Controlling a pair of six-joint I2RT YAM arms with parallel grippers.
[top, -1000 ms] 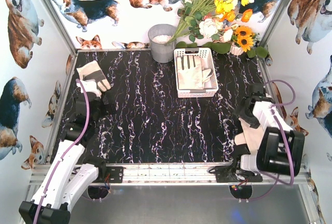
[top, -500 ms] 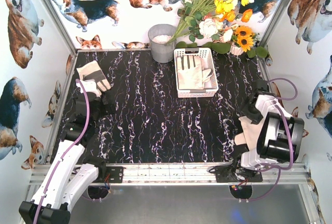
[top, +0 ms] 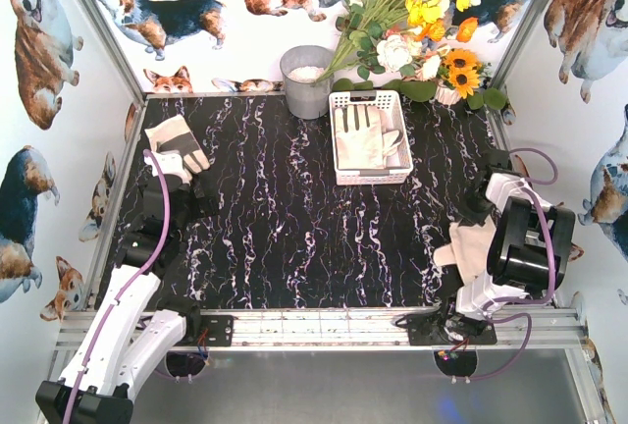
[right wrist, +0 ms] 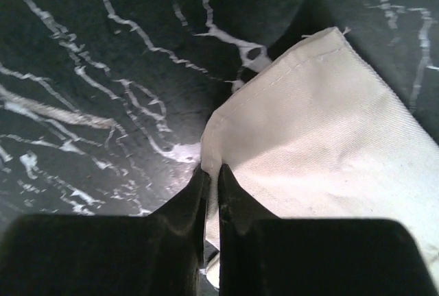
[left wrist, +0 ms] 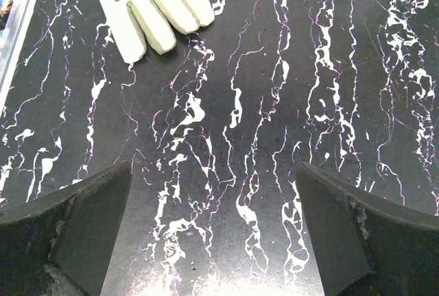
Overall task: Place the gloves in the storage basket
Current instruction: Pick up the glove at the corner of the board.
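I confirm the right jaws, lowered toward the table, now clamp a glove (right wrist: 322, 138) for transfer to the storage basket (top: 371, 177); left jaws open.

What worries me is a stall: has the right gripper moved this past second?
Yes. The right gripper, shut on a cream fabric glove, moved down, to the right of the white slotted basket.

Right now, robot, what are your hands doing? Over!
Left gripper open, empty. Right gripper shut on white glove. Nothing between it and storage basket. Grey-panelled glove lying far left.
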